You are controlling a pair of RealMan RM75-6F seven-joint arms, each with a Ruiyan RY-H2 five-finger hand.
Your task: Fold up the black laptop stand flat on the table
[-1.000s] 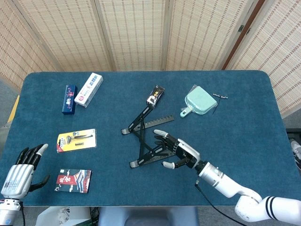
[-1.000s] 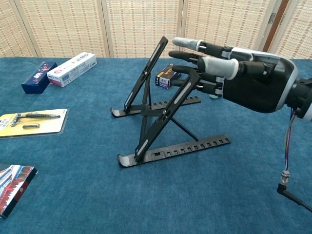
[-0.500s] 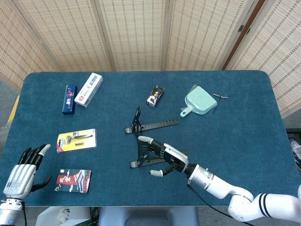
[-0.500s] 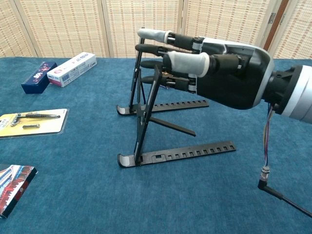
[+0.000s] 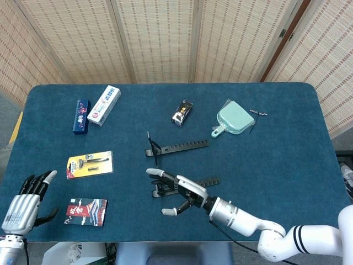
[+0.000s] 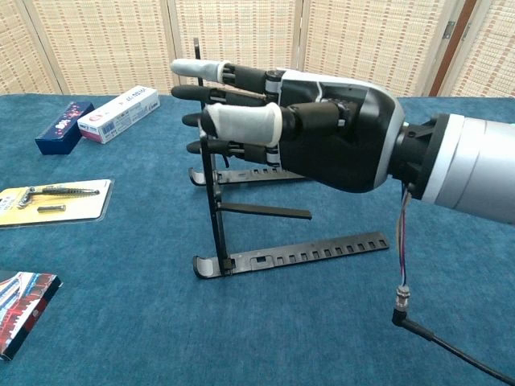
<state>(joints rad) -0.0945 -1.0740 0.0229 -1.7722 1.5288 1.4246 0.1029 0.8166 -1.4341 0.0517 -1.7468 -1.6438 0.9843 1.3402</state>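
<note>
The black laptop stand (image 5: 179, 146) sits mid-table with its two notched base rails flat on the blue cloth. In the chest view the stand (image 6: 306, 250) has its support arms standing almost straight up at the left end of the rails, and a thin strut sticks out level. My right hand (image 5: 179, 193) (image 6: 306, 133) is stretched out flat with its fingers (image 6: 233, 121) pressed against the top of those upright arms, gripping nothing. My left hand (image 5: 23, 203) rests at the near left table edge, fingers apart and empty, far from the stand.
A blue box (image 5: 81, 116) and a white box (image 5: 105, 105) lie at the back left. A carded razor pack (image 5: 89, 164) and a red-black booklet (image 5: 86, 212) lie near left. A small black-yellow item (image 5: 182, 112) and a mint dustpan (image 5: 233, 118) sit behind the stand.
My right hand has swept leftward, pushing the stand's support arms from a rightward lean up to near vertical. The base rails stayed put and the left hand barely moved.
</note>
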